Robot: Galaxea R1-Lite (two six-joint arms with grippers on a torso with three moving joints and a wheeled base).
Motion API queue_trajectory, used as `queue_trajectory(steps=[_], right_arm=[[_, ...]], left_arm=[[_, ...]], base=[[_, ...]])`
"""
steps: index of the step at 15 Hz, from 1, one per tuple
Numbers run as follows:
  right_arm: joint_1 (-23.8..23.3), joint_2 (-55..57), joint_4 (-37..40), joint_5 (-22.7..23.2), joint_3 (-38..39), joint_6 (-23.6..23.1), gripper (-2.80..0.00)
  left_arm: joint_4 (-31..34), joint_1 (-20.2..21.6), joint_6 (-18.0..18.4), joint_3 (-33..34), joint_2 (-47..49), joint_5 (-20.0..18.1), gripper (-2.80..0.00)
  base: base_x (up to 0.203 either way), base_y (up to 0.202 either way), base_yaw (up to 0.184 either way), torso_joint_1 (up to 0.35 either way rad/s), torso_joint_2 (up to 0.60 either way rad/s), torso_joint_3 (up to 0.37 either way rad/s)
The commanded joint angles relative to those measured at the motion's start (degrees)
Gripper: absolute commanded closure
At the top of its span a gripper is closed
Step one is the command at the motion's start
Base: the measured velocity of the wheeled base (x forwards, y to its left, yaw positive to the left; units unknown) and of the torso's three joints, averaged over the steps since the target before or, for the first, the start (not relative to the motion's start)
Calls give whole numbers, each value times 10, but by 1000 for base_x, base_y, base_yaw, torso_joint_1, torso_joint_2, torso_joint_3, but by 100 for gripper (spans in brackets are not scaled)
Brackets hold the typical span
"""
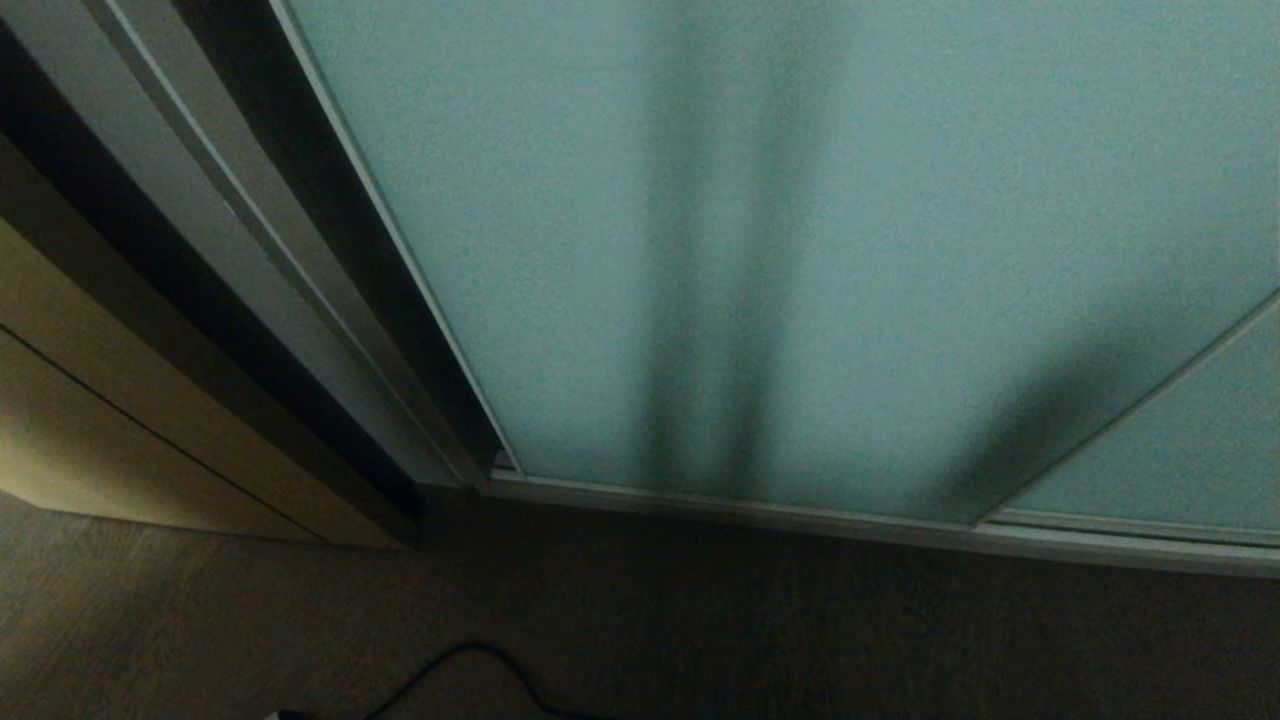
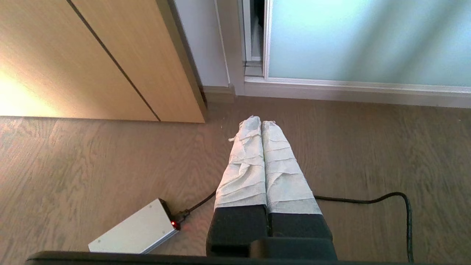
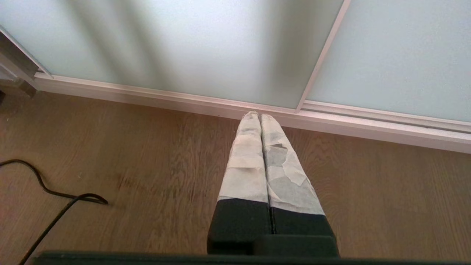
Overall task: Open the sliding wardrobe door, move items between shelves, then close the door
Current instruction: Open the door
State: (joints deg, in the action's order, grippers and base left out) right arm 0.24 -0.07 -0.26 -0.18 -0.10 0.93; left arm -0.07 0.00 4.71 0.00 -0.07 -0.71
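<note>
The sliding wardrobe door (image 1: 800,250) — a frosted teal panel in a slim silver frame — stood slightly open, filling the head view above a wooden floor (image 1: 700,640). A beige cabinet front (image 2: 92,59) stood to its left. The left gripper (image 2: 261,123) and right gripper (image 3: 260,116) hung low over the floor, tape-wrapped jaws pressed together, empty. A black cable (image 2: 386,198) ran to a silver box (image 2: 136,230).

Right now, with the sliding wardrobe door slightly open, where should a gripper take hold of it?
Likely the sliding wardrobe door by its slim metal frame edge on the robot's left, beside the beige cabinet: the frosted panel is flat, with no handle visible.
</note>
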Motion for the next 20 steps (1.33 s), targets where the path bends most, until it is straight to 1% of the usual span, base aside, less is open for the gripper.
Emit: queue_trajectory(steps=[1, 9, 10, 12, 16, 17, 18, 20], right_arm=[[0, 0, -1, -1, 0, -1, 0], [0, 0, 0, 0, 0, 0, 0], [0, 0, 0, 0, 1, 0, 0], [0, 0, -1, 0, 0, 0, 0], [0, 0, -1, 0, 0, 0, 0], [0, 0, 0, 0, 1, 0, 0], [0, 0, 0, 0, 0, -1, 0], [0, 0, 0, 0, 0, 0, 0]], left_arm=[[0, 0, 0, 0, 0, 0, 0], [0, 0, 2, 0, 0, 0, 0], [3, 0, 13, -1, 1, 1, 0], [1, 0, 6, 0, 1, 0, 0], [8, 0, 6, -3, 1, 0, 0], [6, 0, 6, -2, 1, 0, 0], [-1, 0, 13, -1, 1, -2, 0], [-27, 0, 15, -12, 1, 3, 0]], base=[[0, 0, 0, 0, 0, 0], [0, 0, 0, 0, 0, 0], [0, 0, 0, 0, 0, 0], [0, 0, 0, 0, 0, 0], [0, 0, 0, 0, 0, 0], [0, 0, 0, 0, 0, 0], [0, 0, 0, 0, 0, 0], [0, 0, 0, 0, 0, 0]])
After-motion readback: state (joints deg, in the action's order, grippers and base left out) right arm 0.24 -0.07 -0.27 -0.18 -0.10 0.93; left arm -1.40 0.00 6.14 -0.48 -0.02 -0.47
